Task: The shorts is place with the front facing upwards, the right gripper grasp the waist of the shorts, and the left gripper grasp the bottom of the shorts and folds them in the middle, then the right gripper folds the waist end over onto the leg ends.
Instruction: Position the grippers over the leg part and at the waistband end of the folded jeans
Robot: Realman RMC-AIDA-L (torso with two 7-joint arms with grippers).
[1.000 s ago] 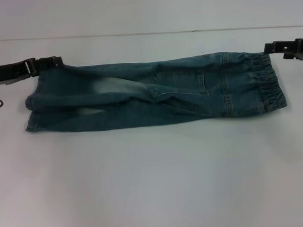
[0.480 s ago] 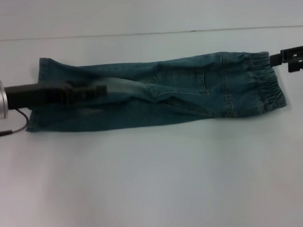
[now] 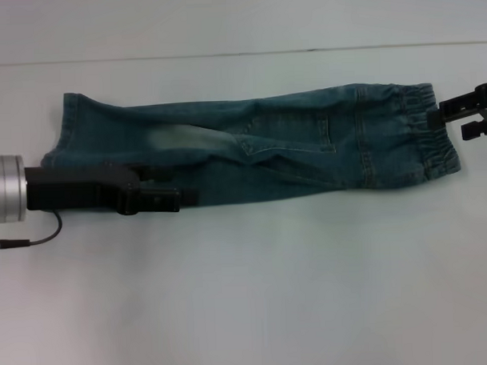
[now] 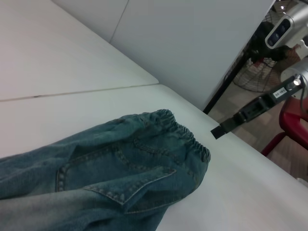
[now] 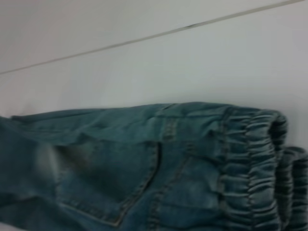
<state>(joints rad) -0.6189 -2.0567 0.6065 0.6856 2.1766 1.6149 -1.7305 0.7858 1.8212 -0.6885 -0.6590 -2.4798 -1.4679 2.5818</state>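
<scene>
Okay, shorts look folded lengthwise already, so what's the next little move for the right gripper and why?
Probably: ease the right gripper inward to pinch the waist. The shorts lie folded along their length, and that gripper hangs open just off the gathered band, holding nothing. The left gripper sits over the near edge by the leg ends.

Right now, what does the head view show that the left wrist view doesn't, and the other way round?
Only the head view shows the left hand lying over the shorts' near edge by the leg ends. Only the left wrist view shows the room beyond the table, with a red chair. Both show the waist and the right hand just off it.
</scene>
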